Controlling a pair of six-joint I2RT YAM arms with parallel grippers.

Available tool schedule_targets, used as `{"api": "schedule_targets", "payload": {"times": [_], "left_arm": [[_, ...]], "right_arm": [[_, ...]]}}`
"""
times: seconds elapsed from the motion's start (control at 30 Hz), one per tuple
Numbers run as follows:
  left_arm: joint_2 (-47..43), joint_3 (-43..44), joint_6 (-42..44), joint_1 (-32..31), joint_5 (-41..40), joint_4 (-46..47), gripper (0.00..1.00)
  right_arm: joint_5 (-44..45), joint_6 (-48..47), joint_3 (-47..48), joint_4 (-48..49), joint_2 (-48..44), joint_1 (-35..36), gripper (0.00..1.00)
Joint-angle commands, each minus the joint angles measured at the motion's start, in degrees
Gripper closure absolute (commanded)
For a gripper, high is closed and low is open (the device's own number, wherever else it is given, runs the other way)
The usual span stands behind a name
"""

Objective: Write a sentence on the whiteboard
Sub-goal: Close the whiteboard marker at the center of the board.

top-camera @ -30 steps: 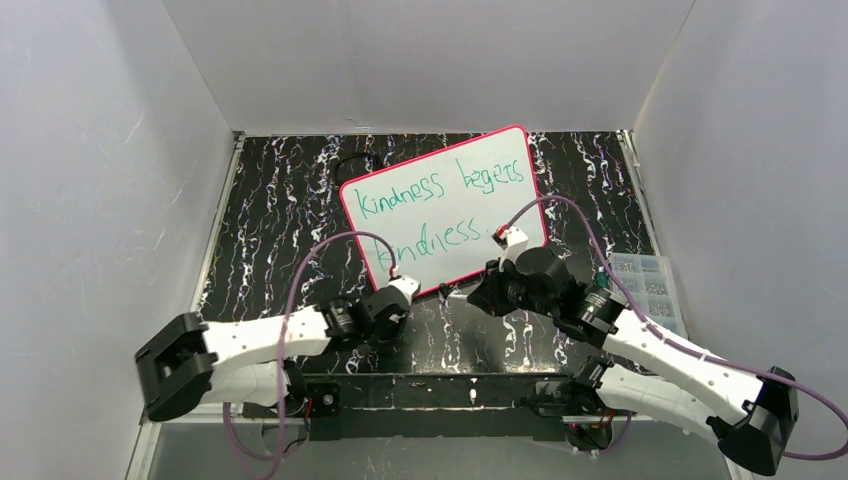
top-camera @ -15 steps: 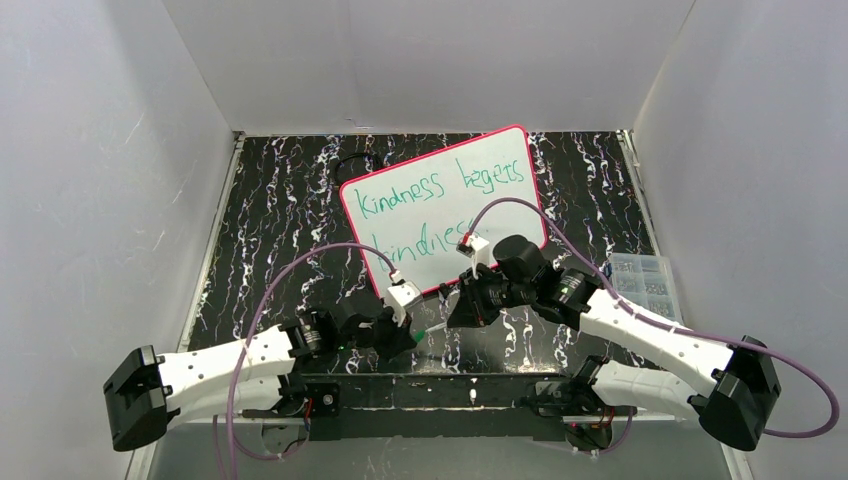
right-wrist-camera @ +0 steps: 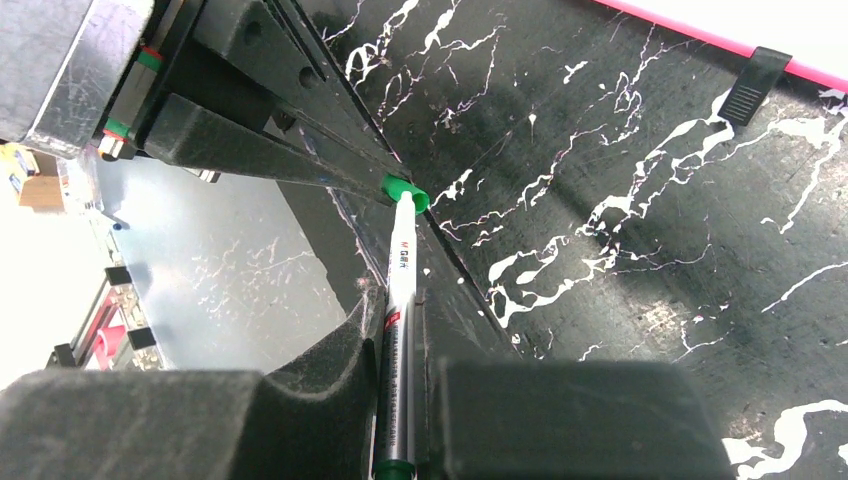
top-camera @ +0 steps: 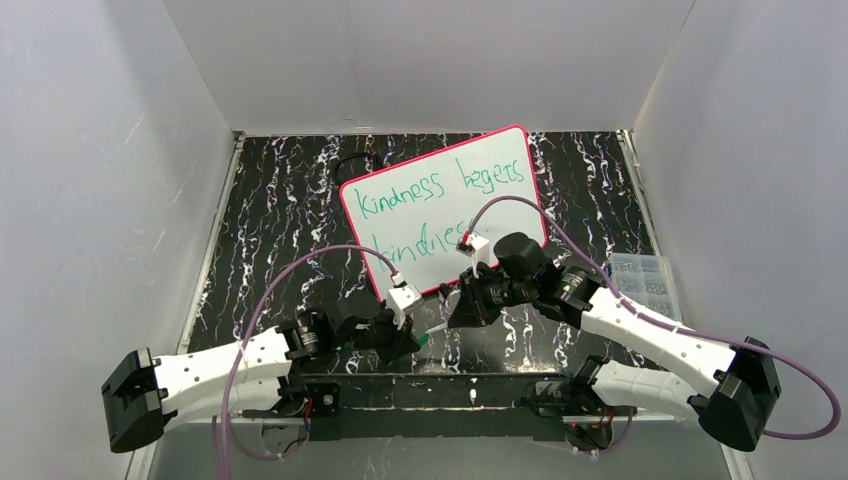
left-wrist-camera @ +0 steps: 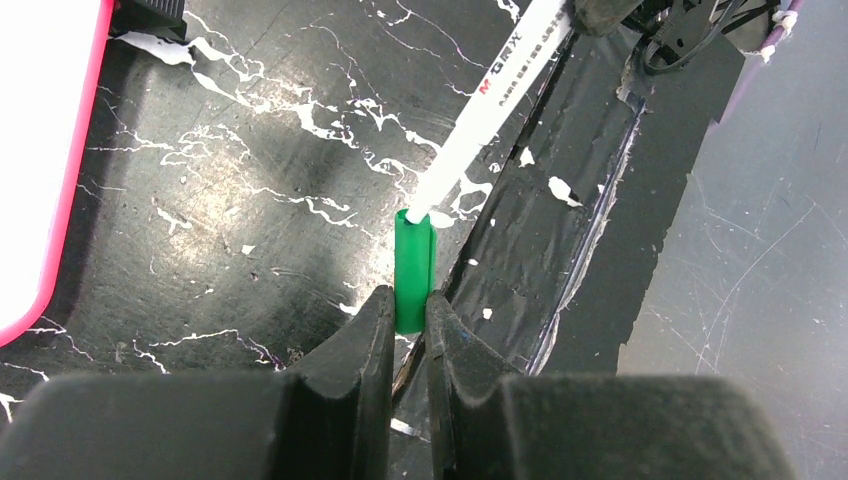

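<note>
Green sentence (top-camera: 400, 195) sits on whiteboard (top-camera: 508, 208), far centre of table (top-camera: 280, 220), second line partly hidden by the arms. Near the board's near edge, left gripper (left-wrist-camera: 410, 300) clenched on green cap (left-wrist-camera: 414, 262), right gripper (right-wrist-camera: 400, 300) clenched on marker (right-wrist-camera: 400, 262), marker end in the cap.

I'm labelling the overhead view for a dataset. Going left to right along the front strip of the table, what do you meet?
left gripper → green cap → white marker → right gripper → clear compartment box
</note>
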Motion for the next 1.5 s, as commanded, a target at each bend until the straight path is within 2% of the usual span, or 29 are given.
{"api": "schedule_targets", "payload": {"times": [0.0, 1.47], "left_arm": [[-1.0, -0.5, 0.9, -0.5, 0.6, 0.4, 1.0], [-2.0, -0.6, 1.2, -1.5, 0.1, 0.4, 1.0]], "right_arm": [[0.5, -1.7, 3.3, -1.7, -0.9, -0.4, 0.99], [-4.2, -1.5, 2.1, 0.1, 1.4, -0.5, 0.99]]}}
